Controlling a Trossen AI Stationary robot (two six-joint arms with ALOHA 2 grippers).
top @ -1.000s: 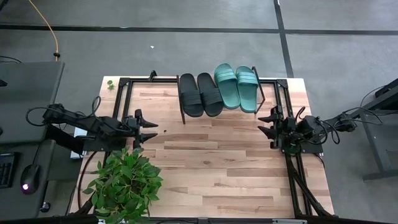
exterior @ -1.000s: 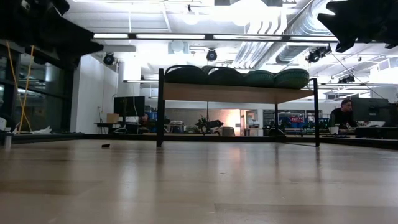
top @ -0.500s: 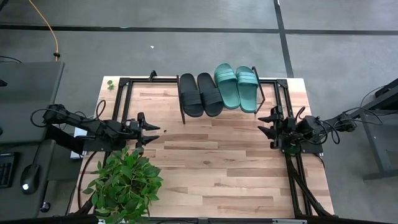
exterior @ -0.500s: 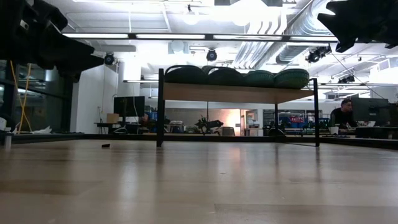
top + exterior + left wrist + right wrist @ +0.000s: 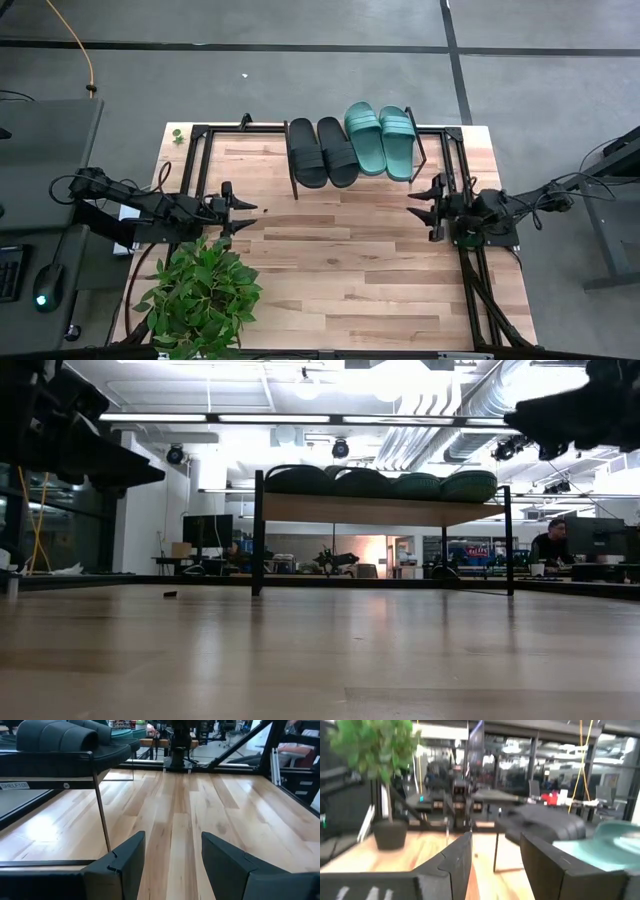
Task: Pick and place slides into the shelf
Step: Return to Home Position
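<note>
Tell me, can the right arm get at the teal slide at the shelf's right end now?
Probably yes. The right pincer is open and empty, near that end of the shelf, with only bare table between. The teal slide lies on top, nothing over it. Coming from above looks easiest.

Grey floor (image 5: 300, 80) with dark seams, bright strip lights (image 5: 300, 418) and ducts (image 5: 470, 410) overhead, a dark desk (image 5: 40, 150) just behind the left hand (image 5: 252, 214).

potted plant (image 5: 200, 300): on table (image 5: 350, 270) corner | mouse (image 5: 42, 299): side desk (image 5: 40, 150) | person (image 5: 550, 546): seated behind
</note>
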